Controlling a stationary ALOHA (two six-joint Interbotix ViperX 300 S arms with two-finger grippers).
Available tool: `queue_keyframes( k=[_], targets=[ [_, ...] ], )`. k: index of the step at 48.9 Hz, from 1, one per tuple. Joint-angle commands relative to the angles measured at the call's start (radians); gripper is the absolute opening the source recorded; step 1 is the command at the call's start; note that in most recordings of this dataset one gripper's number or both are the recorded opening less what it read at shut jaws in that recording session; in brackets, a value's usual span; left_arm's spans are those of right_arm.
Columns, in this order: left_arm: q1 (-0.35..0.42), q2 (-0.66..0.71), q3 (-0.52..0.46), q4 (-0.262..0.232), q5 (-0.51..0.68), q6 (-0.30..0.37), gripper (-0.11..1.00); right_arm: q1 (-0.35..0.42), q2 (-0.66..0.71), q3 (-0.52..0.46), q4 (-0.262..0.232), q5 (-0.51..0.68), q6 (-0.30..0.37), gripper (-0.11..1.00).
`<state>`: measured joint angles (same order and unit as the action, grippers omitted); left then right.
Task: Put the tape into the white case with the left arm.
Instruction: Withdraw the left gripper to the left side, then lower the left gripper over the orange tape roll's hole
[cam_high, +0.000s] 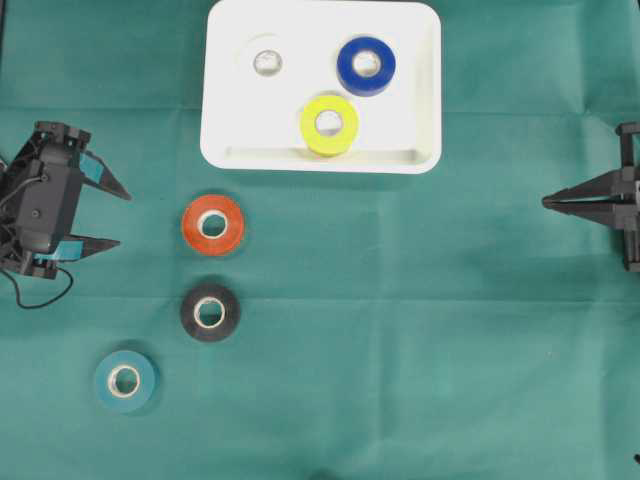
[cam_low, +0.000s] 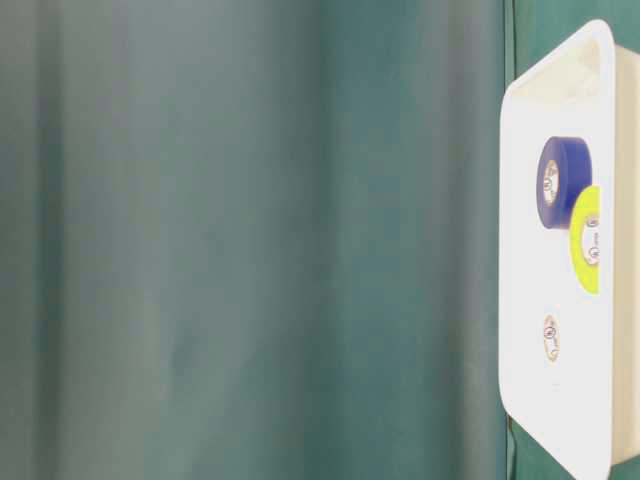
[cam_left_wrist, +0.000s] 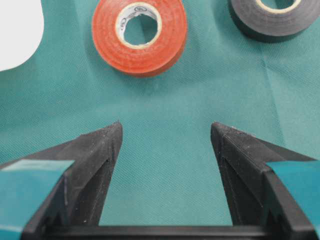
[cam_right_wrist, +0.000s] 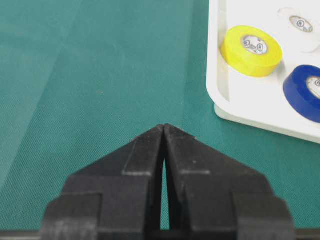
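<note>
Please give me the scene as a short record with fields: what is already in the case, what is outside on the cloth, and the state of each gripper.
in case: the white case holds a white tape, a blue tape and a yellow tape
on cloth: an orange tape, a black tape and a teal tape lie on the green cloth
left gripper: open, empty, facing the orange tape
right gripper: shut, empty, apart from all tapes

- Small printed marks sit inside the cores of the yellow tape (cam_right_wrist: 251, 50) and orange tape (cam_left_wrist: 139, 34), too tiny to read.
</note>
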<state>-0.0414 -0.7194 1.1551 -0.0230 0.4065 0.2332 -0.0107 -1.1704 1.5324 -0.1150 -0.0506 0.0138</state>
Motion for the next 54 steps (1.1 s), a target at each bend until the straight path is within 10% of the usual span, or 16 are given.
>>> queue_keyframes(
  k=[1, 54],
  targets=[
    [-0.005, 0.0, -0.012, -0.002, -0.005, 0.0, 0.7, 0.0, 0.009, -0.012, -0.003, -0.009, 0.003, -0.1],
    [-0.078, 0.514, -0.348, -0.002, -0.032, -0.002, 0.7, 0.0, 0.008, -0.011, -0.003, -0.011, 0.002, -0.1]
  ],
)
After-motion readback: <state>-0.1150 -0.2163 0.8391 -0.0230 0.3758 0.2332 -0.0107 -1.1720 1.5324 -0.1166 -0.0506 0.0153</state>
